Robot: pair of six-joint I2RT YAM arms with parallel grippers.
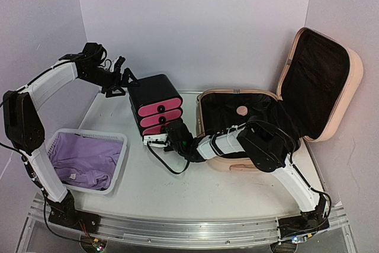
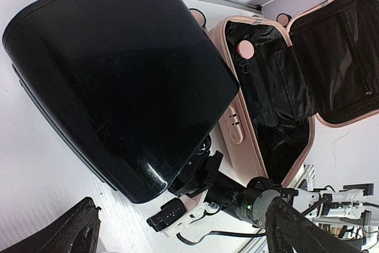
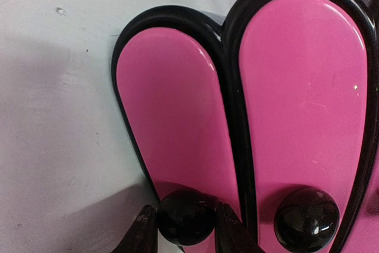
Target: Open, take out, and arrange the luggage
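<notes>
Right gripper point(image 3: 186, 229) fingers pinching black knob point(image 3: 185, 214) on drawer box point(image 1: 155, 100), mid-table. Left gripper point(image 1: 121, 74) fingers spread wide, left of box near far edge. Luggage point(image 1: 311, 81) lid up, far-right corner. White basket point(image 1: 89, 135) near-left corner.

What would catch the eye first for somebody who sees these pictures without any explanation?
The peach-pink luggage stands open at the right of the table, its lid leaning back, black lining exposed. In the middle, the black drawer box with pink fronts stands out, the right tool closed on one drawer's black knob. A white basket with purple cloth sits front left.
</notes>
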